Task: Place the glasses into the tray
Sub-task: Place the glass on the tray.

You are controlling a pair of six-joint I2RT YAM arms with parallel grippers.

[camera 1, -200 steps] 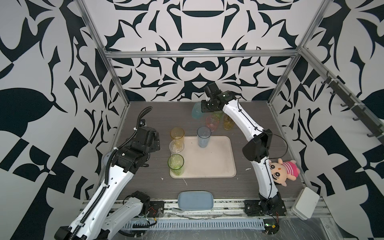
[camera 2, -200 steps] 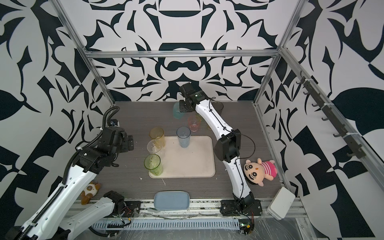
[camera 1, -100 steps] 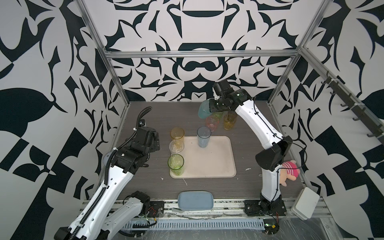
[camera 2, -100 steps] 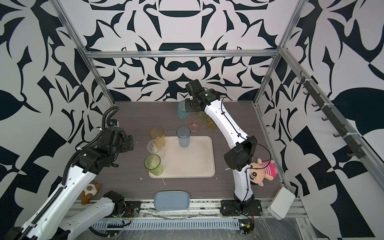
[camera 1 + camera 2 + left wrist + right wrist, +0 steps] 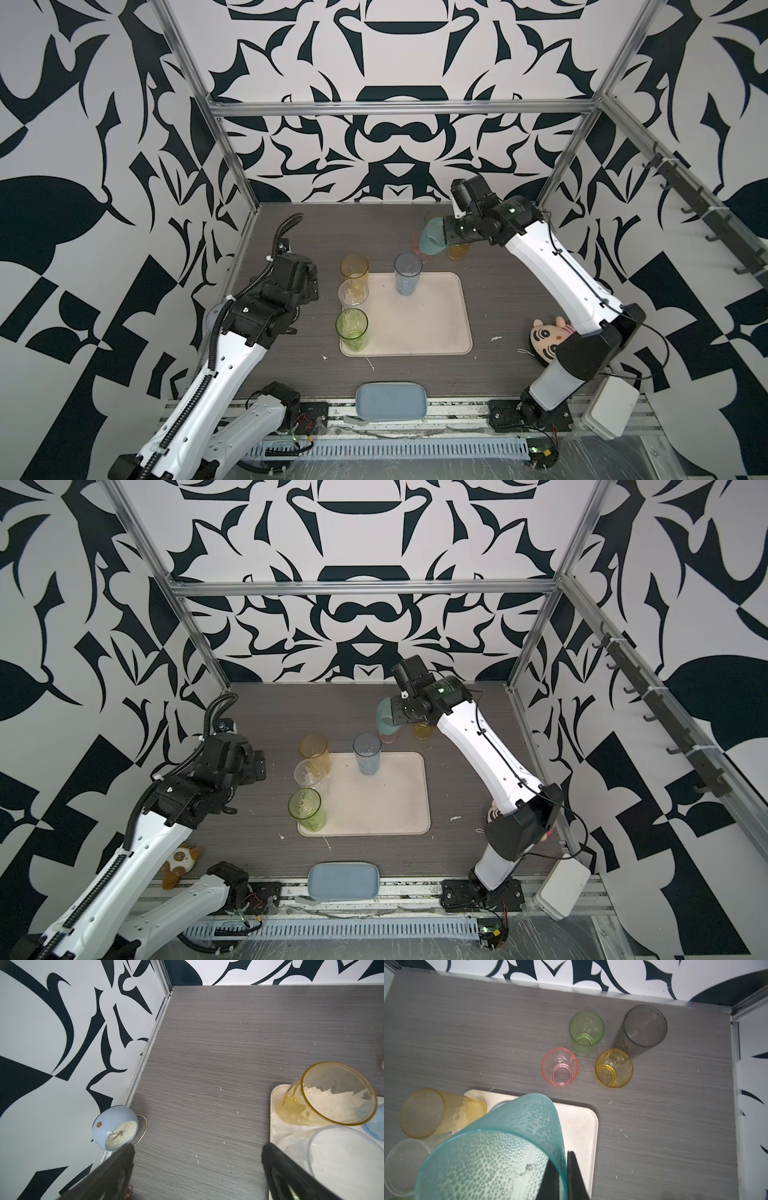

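The right fingers are pinching the teal glass by its wall, holding it lifted and tilted at the tray's 1 o'clock, probably to clear glasses standing on the worktop. The left fingers are waiting open, empty, at 9 o'clock.

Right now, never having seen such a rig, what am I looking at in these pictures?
A robot with two white arms, each ending in a gripper. Two pictures look down from overhead; two come from cameras on the wrists. On the grey table, a cream tray holds a yellow glass, clear glass, green glass and blue glass; four more glasses stand behind it. The right gripper pinches a lifted teal glass by its rim; the left gripper is open, empty.
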